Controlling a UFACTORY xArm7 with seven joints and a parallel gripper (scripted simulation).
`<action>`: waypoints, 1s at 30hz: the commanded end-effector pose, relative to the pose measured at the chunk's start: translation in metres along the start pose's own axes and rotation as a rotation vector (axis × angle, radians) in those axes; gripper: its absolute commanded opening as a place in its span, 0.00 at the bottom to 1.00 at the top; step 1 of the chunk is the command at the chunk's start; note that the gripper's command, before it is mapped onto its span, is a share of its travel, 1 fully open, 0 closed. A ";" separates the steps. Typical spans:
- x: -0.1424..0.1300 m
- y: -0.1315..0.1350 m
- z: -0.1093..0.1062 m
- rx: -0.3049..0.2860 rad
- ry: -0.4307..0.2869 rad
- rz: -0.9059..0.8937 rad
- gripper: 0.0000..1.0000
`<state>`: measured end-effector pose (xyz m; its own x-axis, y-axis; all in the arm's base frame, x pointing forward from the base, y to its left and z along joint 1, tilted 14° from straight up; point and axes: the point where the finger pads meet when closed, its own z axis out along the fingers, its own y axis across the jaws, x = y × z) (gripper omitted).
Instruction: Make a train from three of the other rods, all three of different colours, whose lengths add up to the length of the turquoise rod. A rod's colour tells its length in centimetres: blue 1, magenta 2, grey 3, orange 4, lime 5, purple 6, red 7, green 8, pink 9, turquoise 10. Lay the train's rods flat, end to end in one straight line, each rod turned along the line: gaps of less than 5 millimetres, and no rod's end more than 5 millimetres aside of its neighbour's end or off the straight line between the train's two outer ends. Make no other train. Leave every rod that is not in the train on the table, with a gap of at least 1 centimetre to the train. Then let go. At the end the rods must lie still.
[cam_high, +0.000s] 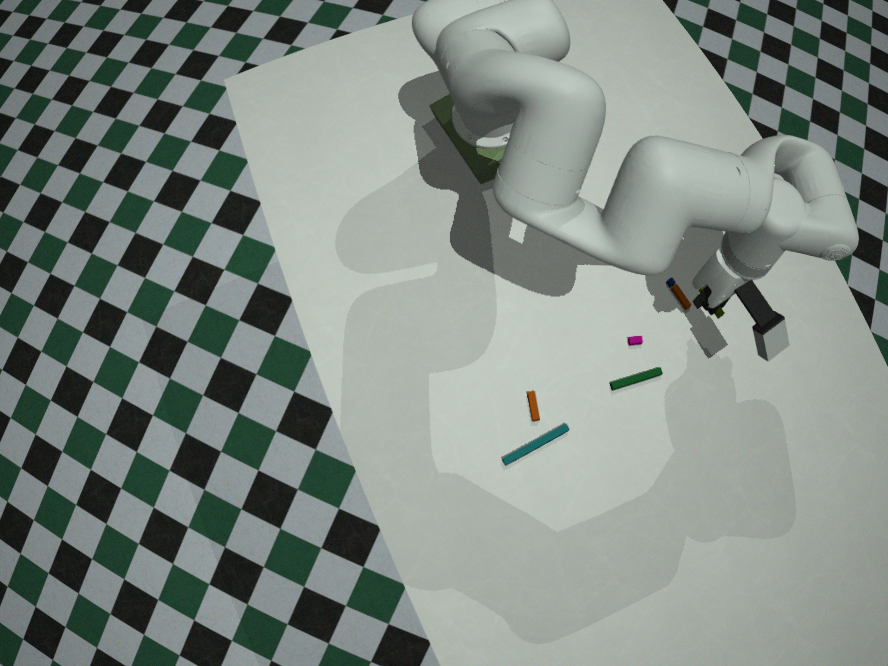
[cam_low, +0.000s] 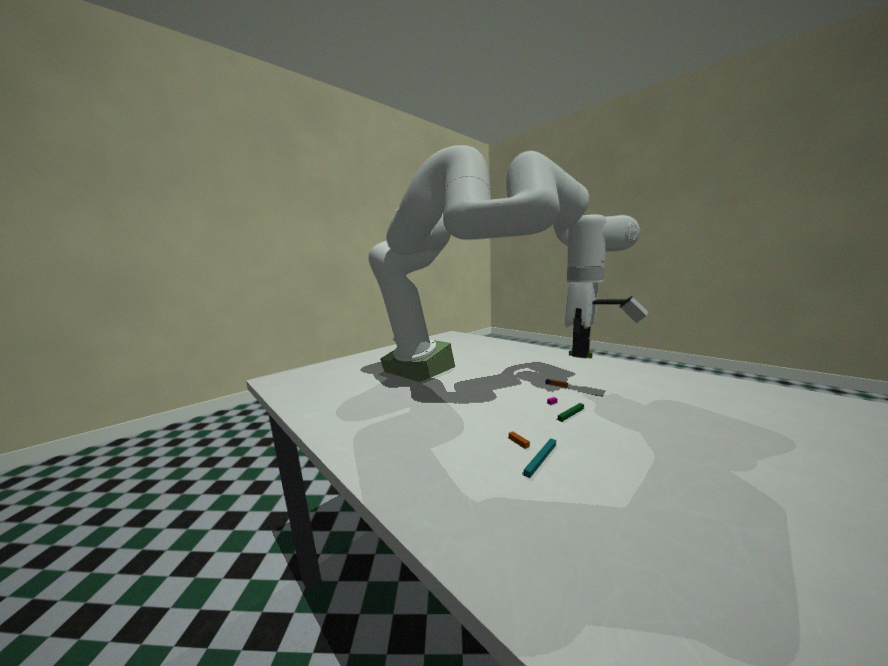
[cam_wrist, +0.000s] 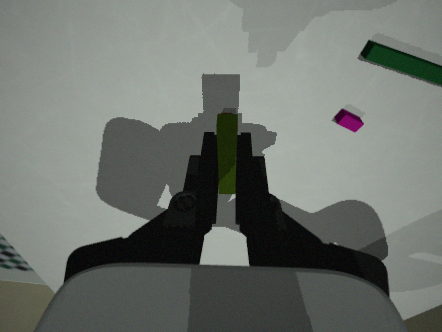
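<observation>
My gripper (cam_high: 709, 301) (cam_low: 581, 352) (cam_wrist: 227, 152) is shut on the lime rod (cam_high: 720, 313) (cam_low: 588, 355) (cam_wrist: 227, 172) and holds it level above the table. In the top view a dark blue rod (cam_high: 670, 281) (cam_low: 548, 381) and an orange rod (cam_high: 679, 295) (cam_low: 558, 383) lie end to end, just left of the gripper; the lime rod points roughly the same way. In the wrist view they are mostly hidden. The turquoise rod (cam_high: 535, 444) (cam_low: 539, 458) lies apart, near a second orange rod (cam_high: 532, 405) (cam_low: 518, 439).
A magenta rod (cam_high: 634, 340) (cam_low: 551, 400) (cam_wrist: 352, 122) and a green rod (cam_high: 636, 378) (cam_low: 570, 412) (cam_wrist: 405, 62) lie between the blue-orange pair and the turquoise rod. The arm's base stands at the back of the table. Arm shadows cross the table.
</observation>
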<state>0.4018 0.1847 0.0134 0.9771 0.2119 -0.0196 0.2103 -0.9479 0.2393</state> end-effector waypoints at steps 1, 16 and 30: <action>0.001 -0.001 0.005 0.002 0.005 0.000 0.04; 0.002 -0.002 0.061 0.002 0.005 0.000 0.04; 0.002 -0.002 0.068 0.002 0.005 0.000 0.04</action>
<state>0.4047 0.1694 -0.0541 0.9771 0.2120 -0.0179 0.2101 -0.9481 0.2388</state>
